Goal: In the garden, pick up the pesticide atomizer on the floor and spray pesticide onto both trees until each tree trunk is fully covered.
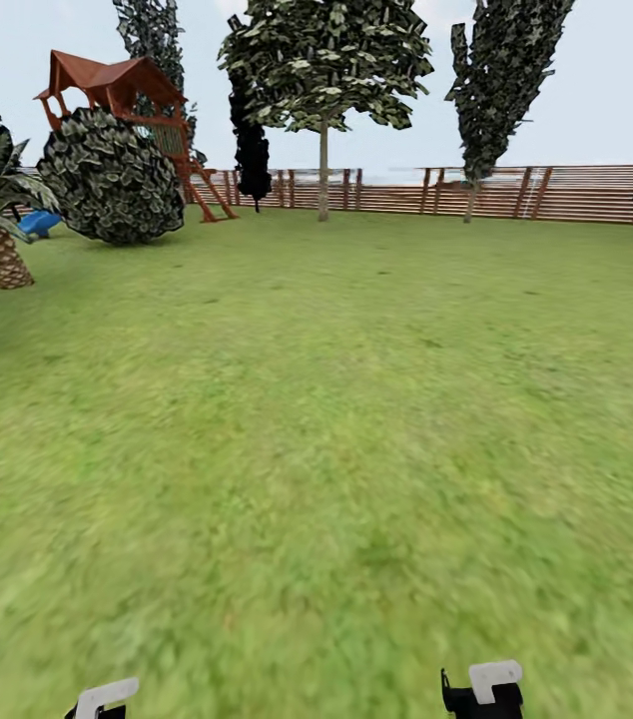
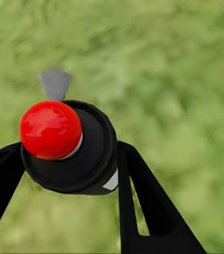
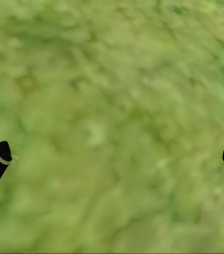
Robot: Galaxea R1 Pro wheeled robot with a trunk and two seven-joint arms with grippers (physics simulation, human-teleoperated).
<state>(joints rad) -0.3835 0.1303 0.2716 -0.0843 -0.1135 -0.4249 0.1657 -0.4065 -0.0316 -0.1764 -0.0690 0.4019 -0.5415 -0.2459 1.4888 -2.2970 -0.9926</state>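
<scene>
You had the pesticide atomizer (image 2: 69, 153) clamped between the left gripper's (image 2: 69, 174) fingers (image 2: 143, 206), just under its red cap. It looked rigid, light and smooth-sided, so a grip on the black body suited it. Your right gripper (image 3: 112, 159) hung spread, empty, over open lawn (image 1: 336, 449); several trees (image 1: 323, 150) stood by the far fence (image 1: 576, 195).
</scene>
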